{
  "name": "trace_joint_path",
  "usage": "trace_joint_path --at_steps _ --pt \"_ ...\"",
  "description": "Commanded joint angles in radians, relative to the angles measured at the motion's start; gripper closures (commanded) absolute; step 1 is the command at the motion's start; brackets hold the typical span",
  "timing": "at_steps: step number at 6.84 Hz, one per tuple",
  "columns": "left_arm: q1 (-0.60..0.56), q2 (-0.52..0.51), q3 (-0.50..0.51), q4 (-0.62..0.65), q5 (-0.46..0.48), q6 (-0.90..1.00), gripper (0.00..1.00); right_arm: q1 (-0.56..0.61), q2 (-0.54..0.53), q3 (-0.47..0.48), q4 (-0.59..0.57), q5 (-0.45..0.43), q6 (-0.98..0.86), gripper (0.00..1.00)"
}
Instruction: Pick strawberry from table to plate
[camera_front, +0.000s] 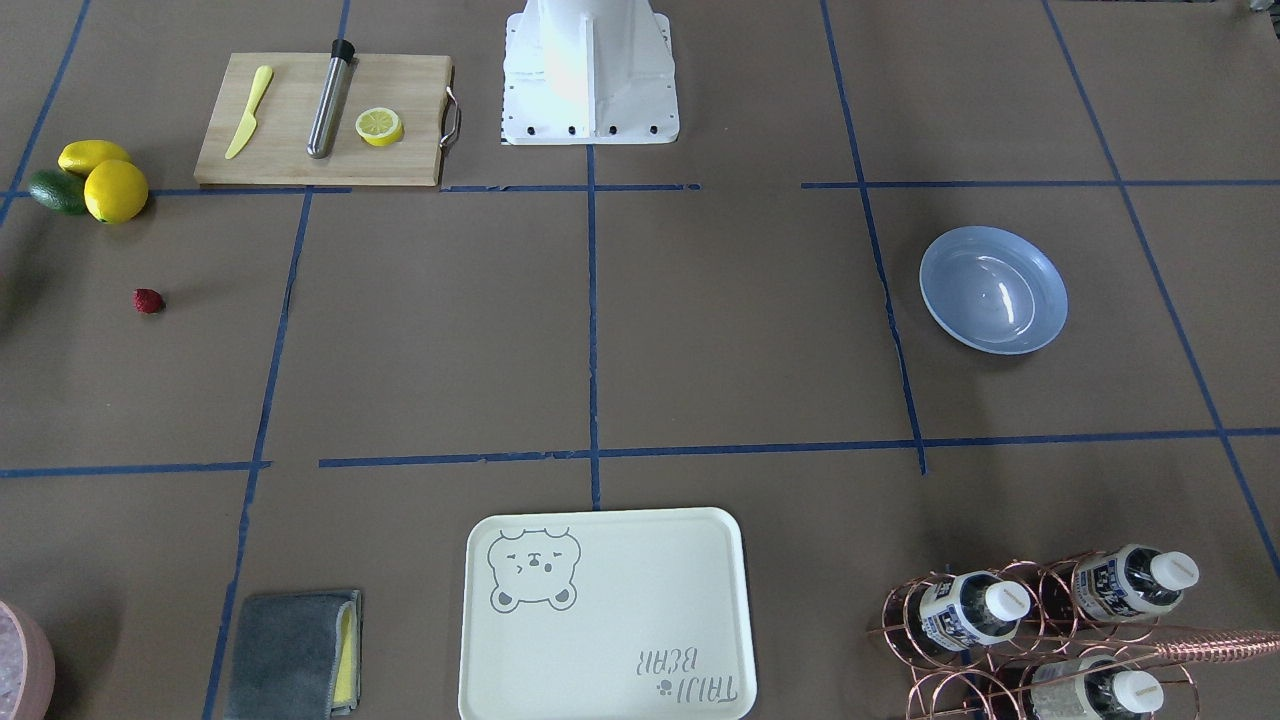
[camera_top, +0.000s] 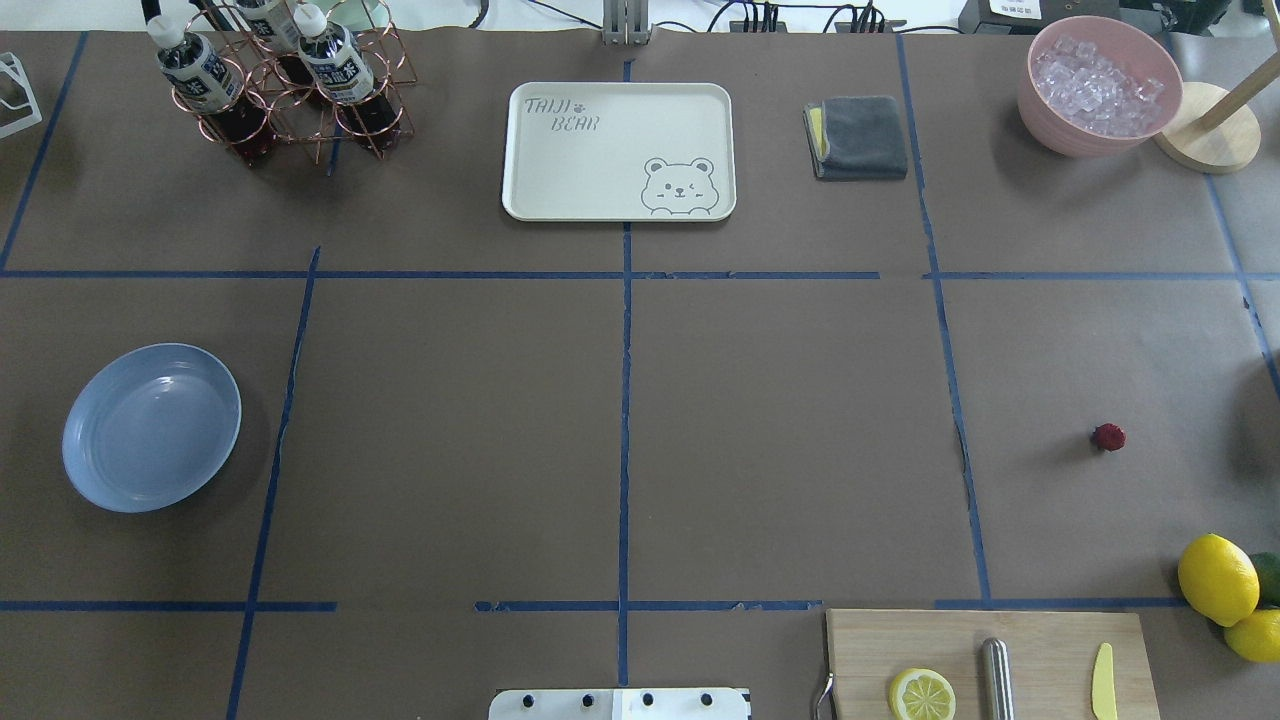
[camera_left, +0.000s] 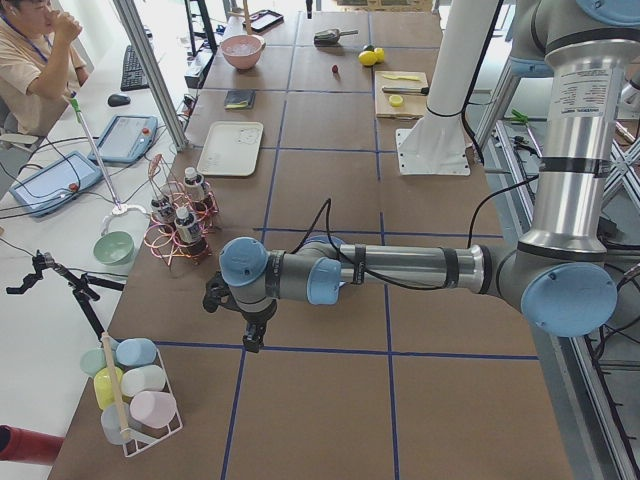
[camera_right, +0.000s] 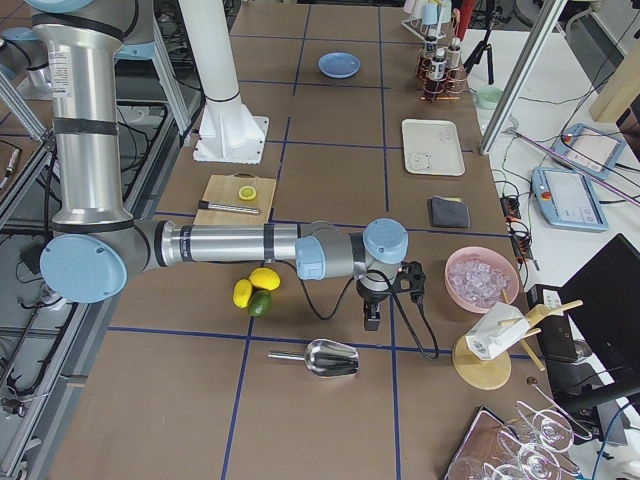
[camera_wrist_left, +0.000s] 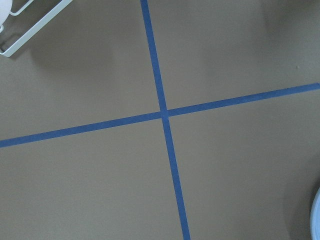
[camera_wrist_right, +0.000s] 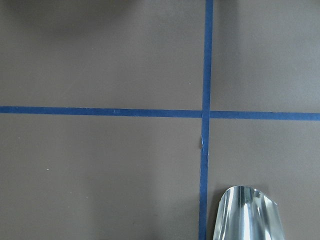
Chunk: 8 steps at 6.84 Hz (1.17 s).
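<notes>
One strawberry (camera_front: 149, 301) lies on the desk (camera_front: 700, 330) near two whole lemons (camera_front: 115, 190) and one avocado (camera_front: 57, 191), well apart from the single blue plate (camera_front: 993, 290), while the left tool (camera_left: 255, 338) and right tool (camera_right: 371, 319) hang over the desk's opposite ends, and their fingers are parted.
</notes>
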<state>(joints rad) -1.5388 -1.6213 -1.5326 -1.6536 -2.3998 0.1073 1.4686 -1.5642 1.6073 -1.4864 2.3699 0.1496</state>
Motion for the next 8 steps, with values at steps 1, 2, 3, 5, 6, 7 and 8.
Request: trace_joint_path --at_steps 1,2,3,5,6,7,8 --pt "0.005 0.032 -0.038 -0.049 0.001 0.044 0.00 -0.001 0.001 0.003 0.002 0.002 0.001 0.00" --pt "0.006 0.029 -0.040 -0.040 0.001 0.045 0.00 -0.010 0.003 0.002 0.002 0.000 0.001 0.00" --pt "0.006 0.031 -0.076 -0.025 0.001 0.046 0.00 -0.017 0.007 0.008 0.002 0.002 -0.001 0.00" --pt "0.038 0.027 -0.086 -0.031 0.001 0.049 0.00 -0.059 0.023 0.003 0.002 -0.003 0.001 0.00" --pt "0.046 0.038 -0.069 -0.038 -0.008 0.054 0.00 -0.059 0.023 0.005 0.003 -0.001 -0.004 0.00" --pt "0.061 0.032 -0.058 -0.073 -0.021 0.054 0.00 -0.059 0.023 0.009 0.003 0.000 -0.002 0.00" --pt "0.244 0.037 -0.051 -0.200 -0.010 0.039 0.00 -0.059 0.023 0.011 0.003 0.000 -0.004 0.00"
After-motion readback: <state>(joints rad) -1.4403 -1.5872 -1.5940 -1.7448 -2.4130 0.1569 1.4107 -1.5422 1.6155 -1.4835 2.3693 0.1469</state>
